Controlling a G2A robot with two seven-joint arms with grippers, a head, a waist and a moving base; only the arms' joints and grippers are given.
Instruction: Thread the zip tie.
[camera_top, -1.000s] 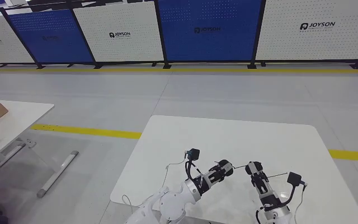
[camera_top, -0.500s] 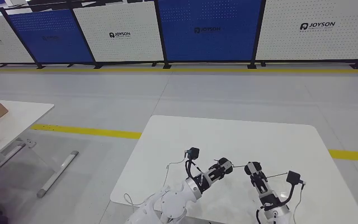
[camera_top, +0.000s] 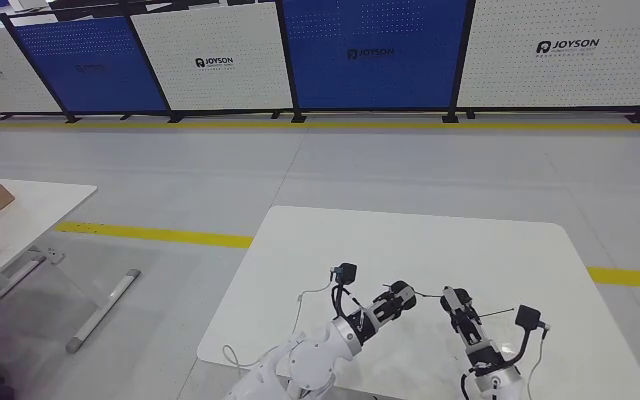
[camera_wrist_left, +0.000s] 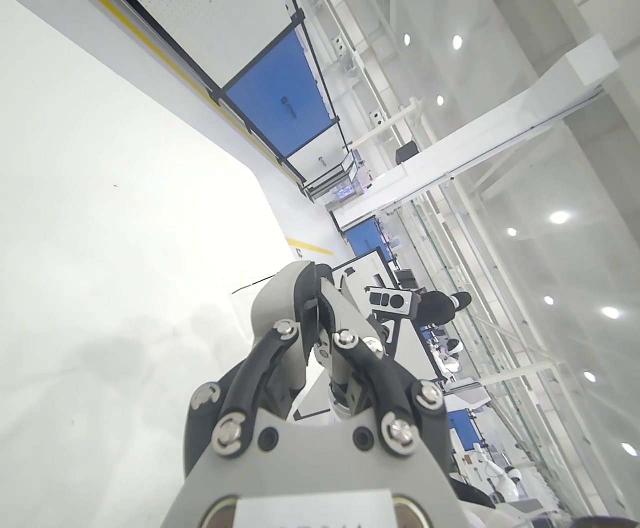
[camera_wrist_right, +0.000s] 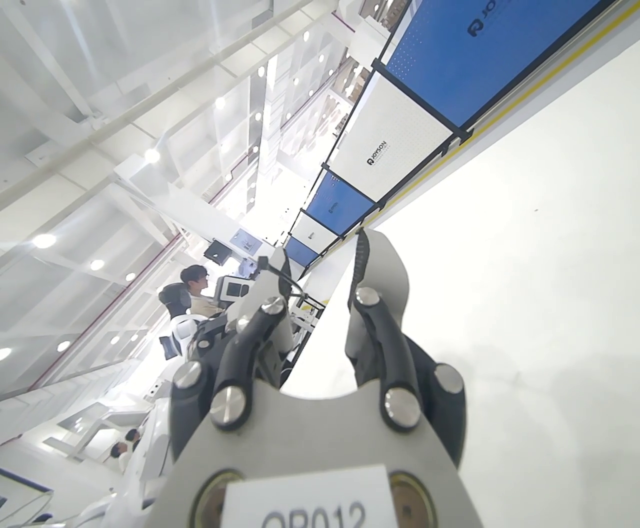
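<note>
1. Zip tie (camera_wrist_left: 252, 286): thin, dark, stiff strip, fine as a wire, slightly bent along its free length.
2. Clamped between the pressed-together fingers of the left gripper (camera_wrist_left: 316, 280), pads meeting with no gap. Free end poking out sideways just past the fingertips, over the white table (camera_wrist_left: 125, 225).
3. From the top view: zip tie (camera_top: 428, 296) drawn as a fine dark line from the tips of the left gripper across to the tips of the right gripper (camera_top: 449, 298). Both sets of tips facing each other, near together, over the near part of the table.
4. Right gripper's fingers (camera_wrist_right: 380, 280) apart, a moderate gap between the tips, nothing gripped across that gap.
5. In the right wrist view: a dark, curved bit of strip with a small blocky end, sitting right at the tip of one finger, beside the gap rather than inside it. Contact with that finger impossible to judge.
</note>
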